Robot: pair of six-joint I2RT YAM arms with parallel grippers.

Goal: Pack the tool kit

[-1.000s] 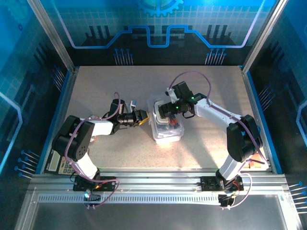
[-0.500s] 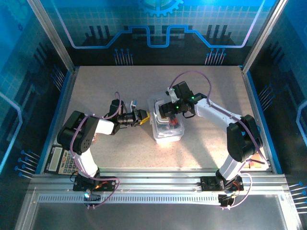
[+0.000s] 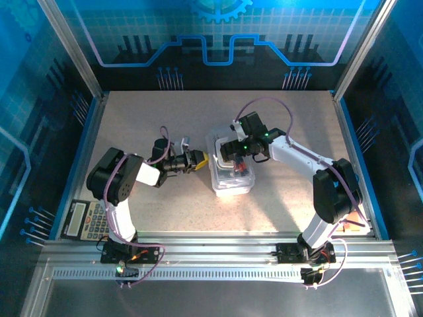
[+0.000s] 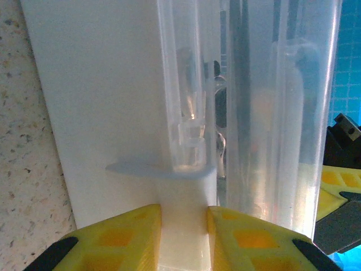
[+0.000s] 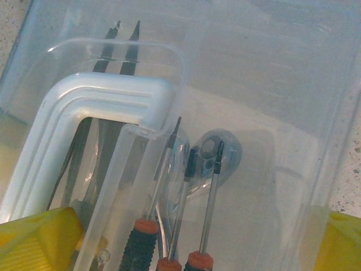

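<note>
**Two arms work a clear tool case at mid-table**

From above, the clear rectangular hinged plastic case (image 3: 231,179) sits mid-way across the speckled beige table (image 3: 277,112); the left gripper (image 3: 200,158) meets its left side; the right gripper (image 3: 231,153) hangs over its far end; a grey calculator (image 3: 89,219) lies at the near left edge.

At the left wrist, the left gripper (image 4: 183,237) has its yellow fingers (image 4: 124,237) pinched narrowly on the case's white plastic clasp (image 4: 183,197); the case's (image 4: 282,113) wall rises just beyond.

At the right wrist, the right gripper (image 5: 189,240) stands spread wide astride the case (image 5: 271,68); contact with its walls cannot be told; red-and-black-handled screwdrivers (image 5: 141,243) lie inside beside a white curved handle (image 5: 96,101).
</note>
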